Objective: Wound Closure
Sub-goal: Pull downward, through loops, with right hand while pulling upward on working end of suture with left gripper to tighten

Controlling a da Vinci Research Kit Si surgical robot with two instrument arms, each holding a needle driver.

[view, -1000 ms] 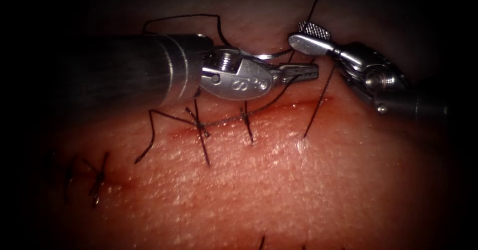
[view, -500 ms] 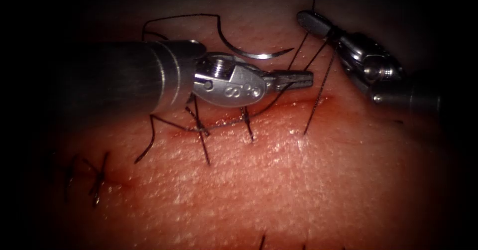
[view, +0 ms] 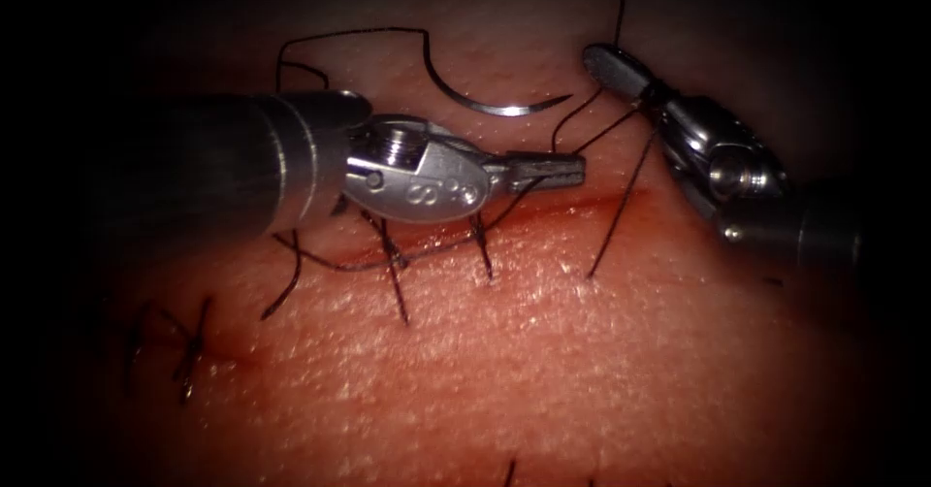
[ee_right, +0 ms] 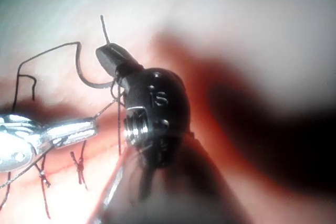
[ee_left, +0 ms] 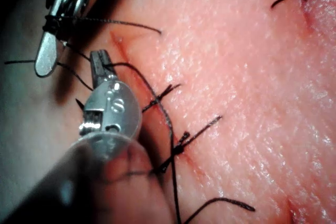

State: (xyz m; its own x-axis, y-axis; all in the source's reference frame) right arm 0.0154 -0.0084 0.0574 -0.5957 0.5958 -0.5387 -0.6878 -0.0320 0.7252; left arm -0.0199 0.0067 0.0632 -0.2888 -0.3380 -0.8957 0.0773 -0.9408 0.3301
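The left tool (view: 553, 170) lies across the cut (view: 582, 201) in the tissue (view: 582, 351), jaws shut on the thread. A short taut strand runs from its tip to the right tool (view: 611, 65), whose jaws are shut on the thread (view: 611, 220) above the right end of the cut. One strand drops from there into the tissue on the near side. A short end sticks up past the right tool. The curved needle (view: 499, 111) lies loose on the tissue beyond the cut, held by neither tool. Both tools also appear in the wrist views: left tool (ee_left: 98, 66), right tool (ee_right: 111, 56).
Two tied stitches with cut ends (view: 393, 259) (view: 482, 246) cross the cut under the left tool. Older stitches (view: 189, 346) sit at the far left. Red fluid (view: 543, 208) lines the cut. The needle's thread (view: 349, 33) loops above the left shaft.
The right tool's jaws, open a second ago, have shut on the thread. The left tool has drawn back to the left, away from the right tool. The needle has stayed where it lay.
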